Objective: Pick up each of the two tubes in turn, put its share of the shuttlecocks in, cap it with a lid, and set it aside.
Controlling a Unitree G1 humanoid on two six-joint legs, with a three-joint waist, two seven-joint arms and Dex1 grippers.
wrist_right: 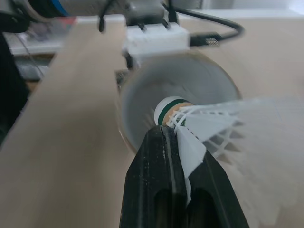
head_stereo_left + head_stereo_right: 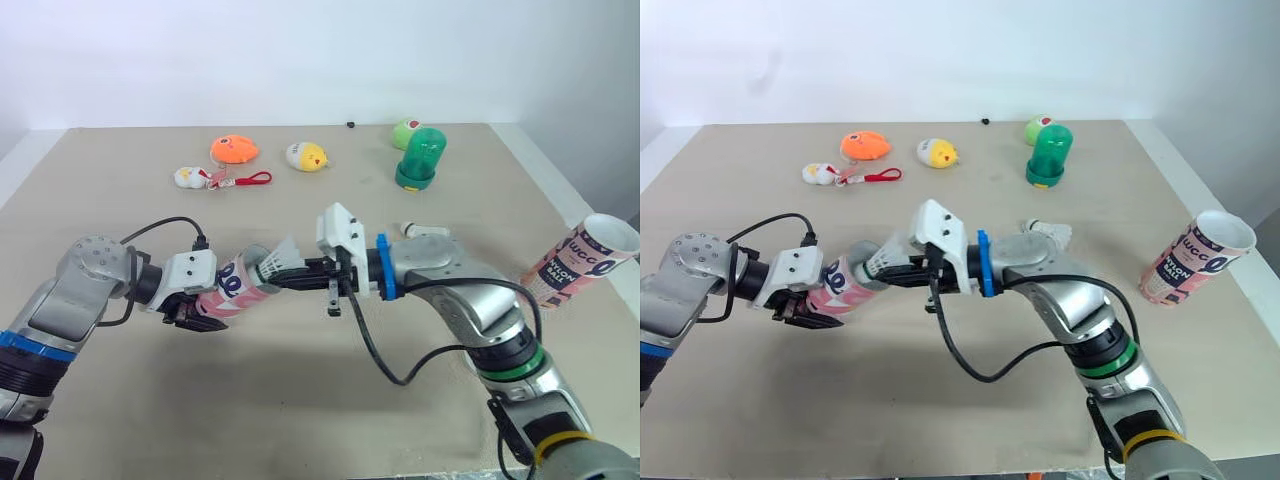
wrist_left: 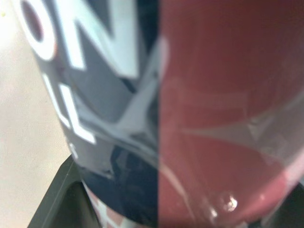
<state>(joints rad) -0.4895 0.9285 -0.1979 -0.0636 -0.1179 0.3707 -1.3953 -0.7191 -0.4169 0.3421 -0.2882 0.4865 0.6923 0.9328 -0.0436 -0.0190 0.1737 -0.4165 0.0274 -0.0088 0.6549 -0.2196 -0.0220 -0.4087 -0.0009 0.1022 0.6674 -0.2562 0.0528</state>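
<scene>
The left gripper (image 2: 203,309) is clamped around a pink, navy and white tube (image 2: 238,284), holding it tilted above the tabletop (image 2: 300,400) with its open mouth turned towards the right gripper (image 2: 303,269). The right gripper is closed tightly on the feather skirt of a shuttlecock (image 2: 284,260), cork end forward. The cork sits right at the tube's mouth; whether it has passed the rim is unclear. A second shuttlecock (image 2: 421,230) lies on the tabletop just behind the right gripper's wrist. A second tube (image 2: 580,262) stands mouth up, well apart from both grippers, out beyond the right arm. A green dome-shaped object (image 2: 420,158) stands farther off, beyond the right gripper.
</scene>
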